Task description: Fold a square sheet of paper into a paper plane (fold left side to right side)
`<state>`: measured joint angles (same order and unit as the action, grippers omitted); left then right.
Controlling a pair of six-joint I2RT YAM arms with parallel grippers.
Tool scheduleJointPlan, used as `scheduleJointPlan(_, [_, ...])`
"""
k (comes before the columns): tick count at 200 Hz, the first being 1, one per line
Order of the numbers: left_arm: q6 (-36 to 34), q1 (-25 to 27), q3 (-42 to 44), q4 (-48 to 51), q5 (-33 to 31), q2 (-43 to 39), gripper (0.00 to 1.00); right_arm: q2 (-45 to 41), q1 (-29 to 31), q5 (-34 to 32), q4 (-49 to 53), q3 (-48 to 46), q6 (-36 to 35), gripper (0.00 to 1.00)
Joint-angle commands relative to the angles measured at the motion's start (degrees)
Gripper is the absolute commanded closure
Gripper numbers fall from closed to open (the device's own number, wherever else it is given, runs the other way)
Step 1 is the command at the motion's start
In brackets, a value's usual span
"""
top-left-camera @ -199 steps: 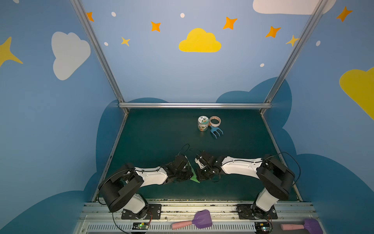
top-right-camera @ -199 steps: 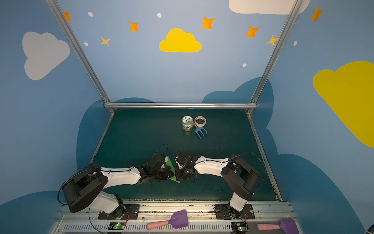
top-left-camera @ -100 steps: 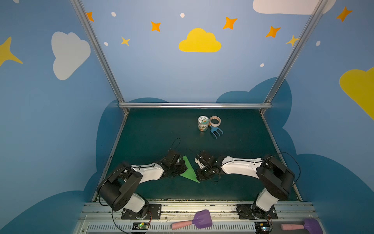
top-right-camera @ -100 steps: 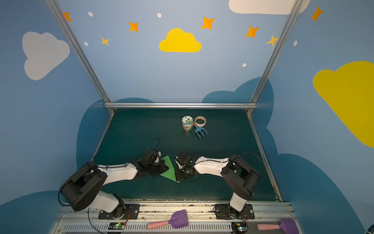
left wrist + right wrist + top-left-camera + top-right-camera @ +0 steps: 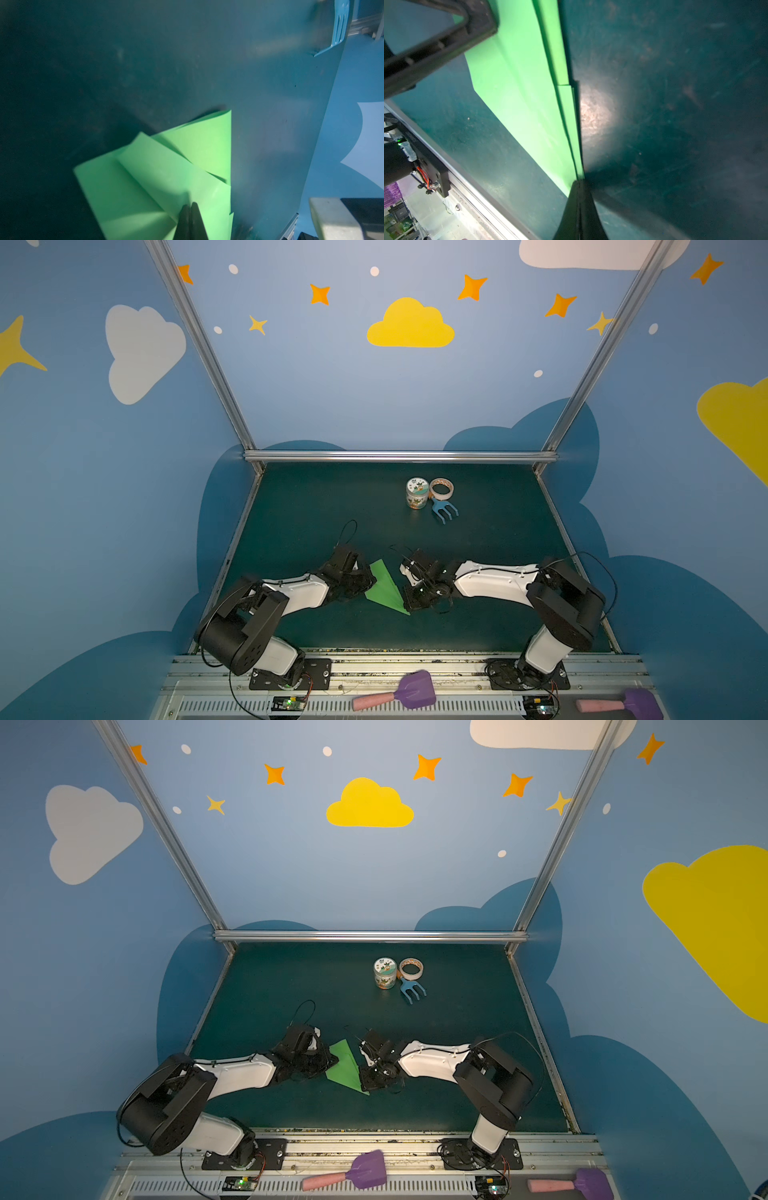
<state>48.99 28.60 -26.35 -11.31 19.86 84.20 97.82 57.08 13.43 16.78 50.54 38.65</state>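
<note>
Low in the centre of both top views lies the folded green paper plane point(image 5: 384, 587), the left gripper point(image 5: 190, 206) closed with tips on its flap, the right gripper point(image 5: 578, 184) closed at its long edge

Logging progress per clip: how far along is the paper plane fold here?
Done: the green paper plane lies on the mat as a layered, pointed dart. In hand: the left pincer, shut, sits over its flaps; the right pincer, shut, at its folded edge. Left: probably only pressing creases, then letting go.
</note>
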Motion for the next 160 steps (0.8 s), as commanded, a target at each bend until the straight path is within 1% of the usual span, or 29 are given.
scheduleJointPlan(1, [-1.79, -2.39, 2.71, 8.85, -7.29, 1.88, 0.96, 5.98, 1.02, -0.60, 2.21, -3.43, -0.60, 1.00])
scheduleJointPlan(71, [-2.32, -6.92, 3.57, 9.11, -7.29, 2.11, 0.96, 5.81, 0.92, -0.59, 2.08, -3.50, -0.53, 1.00])
scheduleJointPlan(76, [-2.20, -7.27, 3.77, 9.11, -8.99, 2.10, 0.96, 5.80, 0.93, -0.54, 2.12, -3.59, -0.51, 1.00])
scheduleJointPlan(90, [-1.80, -8.61, 4.36, 8.48, -8.90, 2.47, 0.96, 5.71, 0.93, -0.56, 1.94, -3.69, -0.50, 1.00])
scheduleJointPlan(133, [-0.75, -11.85, 4.43, 6.61, -8.39, 5.15, 0.96, 5.56, 0.88, -0.51, 1.70, -3.77, -0.38, 1.00])
scheduleJointPlan(160, [1.62, -13.74, 5.65, 4.01, -8.34, 7.85, 0.96, 5.71, 0.93, -0.68, 1.68, -3.69, -0.41, 1.00])
